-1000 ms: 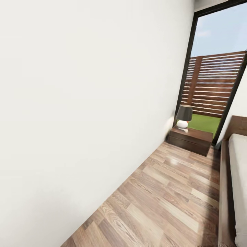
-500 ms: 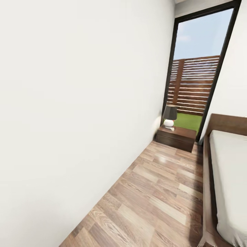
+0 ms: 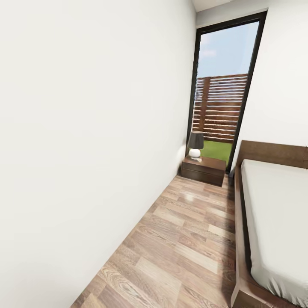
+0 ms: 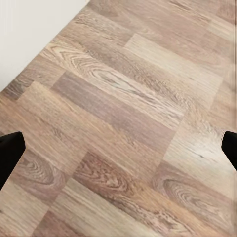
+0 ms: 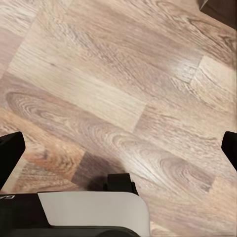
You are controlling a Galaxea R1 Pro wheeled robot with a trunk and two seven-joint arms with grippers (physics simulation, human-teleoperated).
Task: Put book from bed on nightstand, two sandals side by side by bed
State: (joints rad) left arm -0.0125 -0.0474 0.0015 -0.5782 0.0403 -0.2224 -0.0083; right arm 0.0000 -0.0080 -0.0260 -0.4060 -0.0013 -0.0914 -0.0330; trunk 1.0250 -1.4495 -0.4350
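The bed (image 3: 278, 214) runs along the right of the head view, a pale mattress in a dark brown frame with a flat headboard (image 3: 273, 152). Past the strip of floor stands a dark wooden nightstand (image 3: 203, 169), against the white wall and beside the bed's head end. The book and the two sandals are out of view. My left gripper (image 4: 118, 148) is open over bare floor planks, its black fingertips (image 4: 10, 150) far apart. My right gripper (image 5: 118, 148) is open too, likewise over floor and holding nothing.
A small lamp (image 3: 196, 145) with a dark shade stands on the nightstand. A tall black-framed window (image 3: 222, 94) behind it shows a slatted fence and grass. A white wall (image 3: 85, 128) closes the left side. Wood-plank floor (image 3: 188, 239) forms a lane between wall and bed.
The whole head view has swung: the nightstand and window sit further left in the picture and much more of the bed shows at the right. That is camera motion.
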